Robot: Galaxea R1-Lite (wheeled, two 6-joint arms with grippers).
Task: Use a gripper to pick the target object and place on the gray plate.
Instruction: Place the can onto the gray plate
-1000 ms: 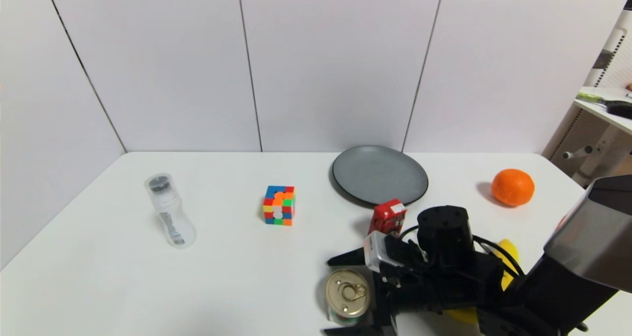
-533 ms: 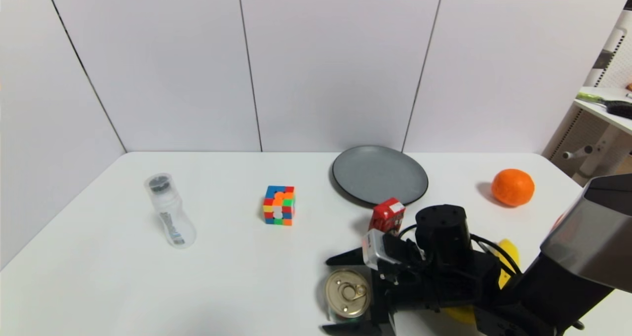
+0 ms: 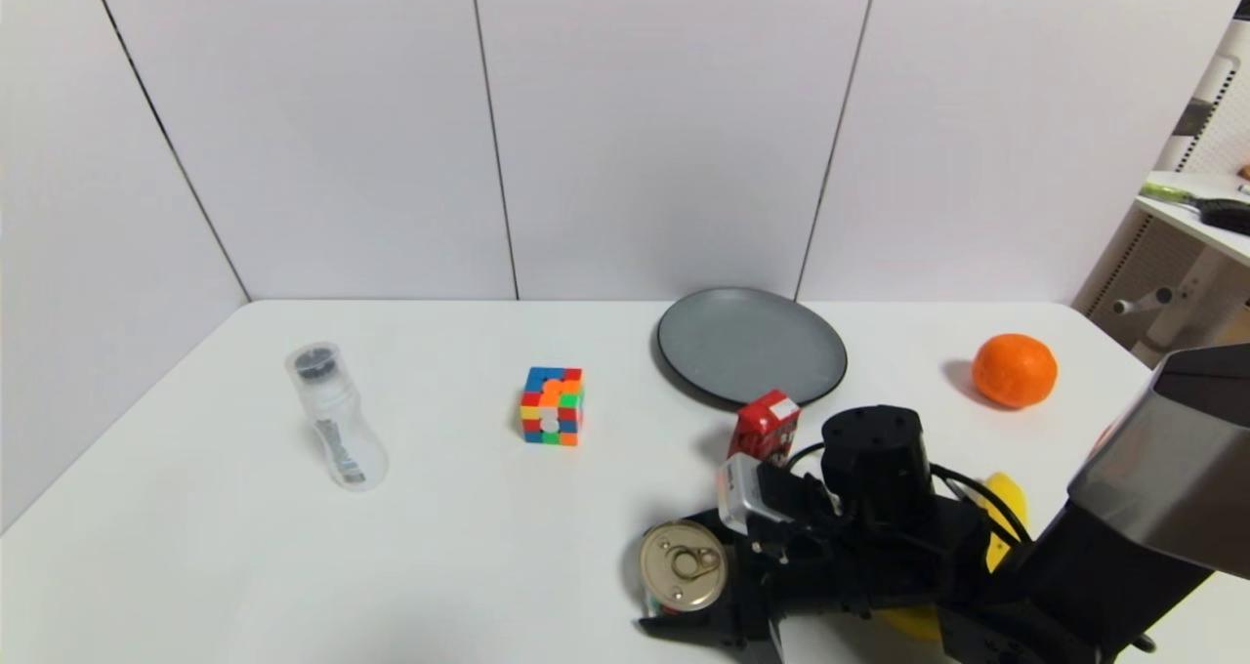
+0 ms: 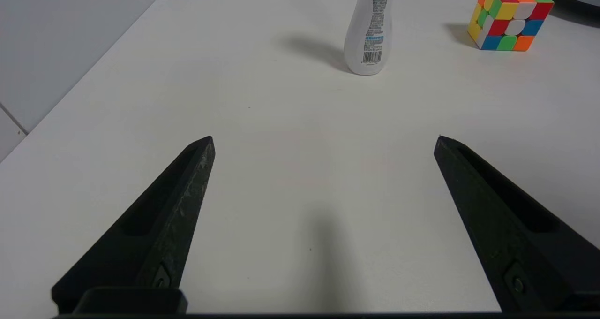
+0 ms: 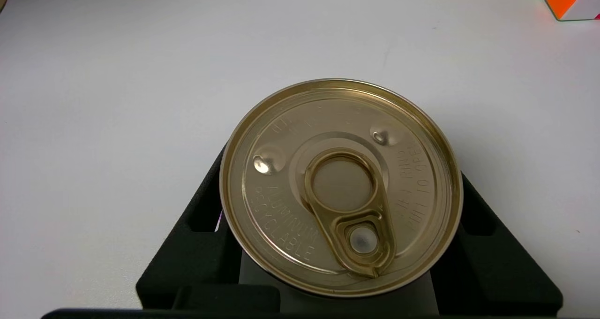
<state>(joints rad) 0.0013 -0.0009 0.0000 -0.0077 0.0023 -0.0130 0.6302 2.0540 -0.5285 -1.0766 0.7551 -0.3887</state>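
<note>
Right tool (image 3: 684,574) reaches low across the table's near edge, fingers clamped; left tool (image 4: 323,143) spread wide

Can (image 3: 683,565) near edge, carton (image 3: 766,429) behind, plate (image 3: 750,345) beyond

Can (image 5: 341,187) clamped in the right gripper (image 3: 684,576): glossy gold metal lid, embossed lettering, smooth pull-tab. Fingers (image 5: 197,244): matt black plastic. Left gripper (image 4: 323,140) fingers: same matt black, scuffed edges. Table (image 4: 281,136) beneath: smooth matt white. Plate (image 3: 750,344) beyond the can: gray, satin sheen.

Head high, facing table (image 3: 488,508); wrists low; cube (image 3: 552,406) shared
</note>
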